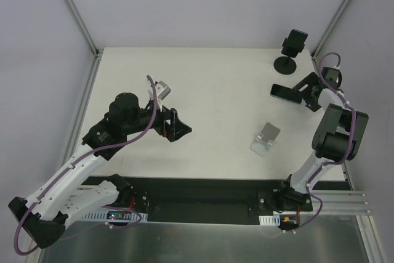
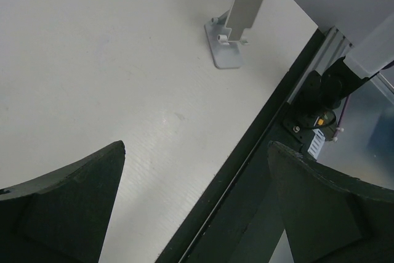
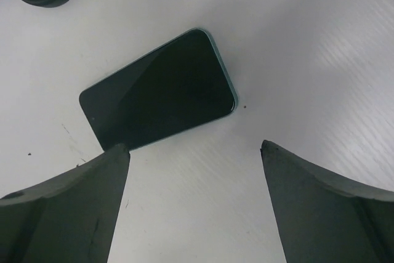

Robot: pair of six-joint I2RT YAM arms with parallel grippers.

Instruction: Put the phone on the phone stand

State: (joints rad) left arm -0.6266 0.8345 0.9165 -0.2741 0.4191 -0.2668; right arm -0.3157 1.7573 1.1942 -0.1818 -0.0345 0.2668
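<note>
Phone point(image 3: 159, 90) flat on table point(image 3: 308, 60), right of centre, just beyond right gripper point(image 3: 192, 147), spread wide, empty; left gripper point(image 2: 197, 146) likewise spread, empty; phone stand point(image 2: 234, 29) on the right side.

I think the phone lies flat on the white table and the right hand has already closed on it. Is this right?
Not quite. The right hand is open, its fingers wide apart and not gripping anything; the phone sits just ahead of them. It does lie flat on the white table. The right wrist view shows this.
</note>
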